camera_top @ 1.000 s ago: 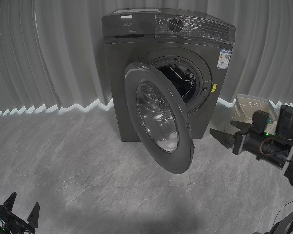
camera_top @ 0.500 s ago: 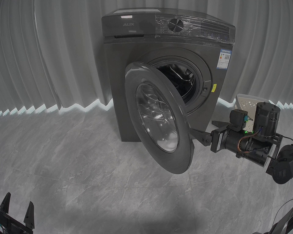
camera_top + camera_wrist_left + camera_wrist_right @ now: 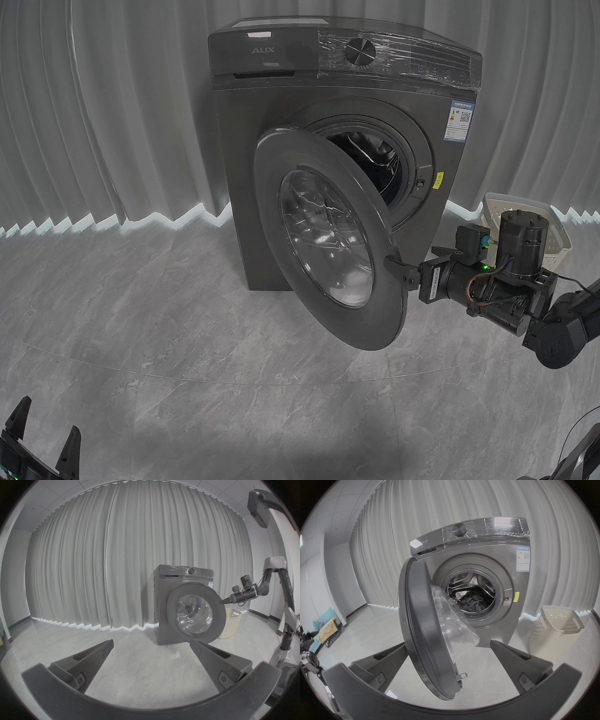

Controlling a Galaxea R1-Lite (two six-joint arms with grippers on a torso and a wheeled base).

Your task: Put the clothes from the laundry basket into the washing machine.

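Note:
The grey washing machine [image 3: 350, 125] stands with its round door [image 3: 325, 240] swung open. Dark clothes [image 3: 470, 600] lie in the drum. My right gripper [image 3: 409, 269] is open at the door's free edge, one fingertip touching the rim [image 3: 425, 630], which sits between the fingers in the right wrist view. The pale laundry basket [image 3: 531, 215] stands on the floor right of the machine, partly hidden by the right arm; what it holds is not visible. My left gripper [image 3: 50, 419] hangs open and empty, low at the near left, far from the machine [image 3: 181, 605].
Pleated curtains [image 3: 125, 112] close off the room behind the machine. Wide grey tiled floor [image 3: 187, 325] lies open in front and to the left. The basket [image 3: 556, 630] is close beside the machine's right side.
My right gripper has travelled left from in front of the basket to the door's rim. The door has turned slightly. The left gripper shifted a little at the bottom edge.

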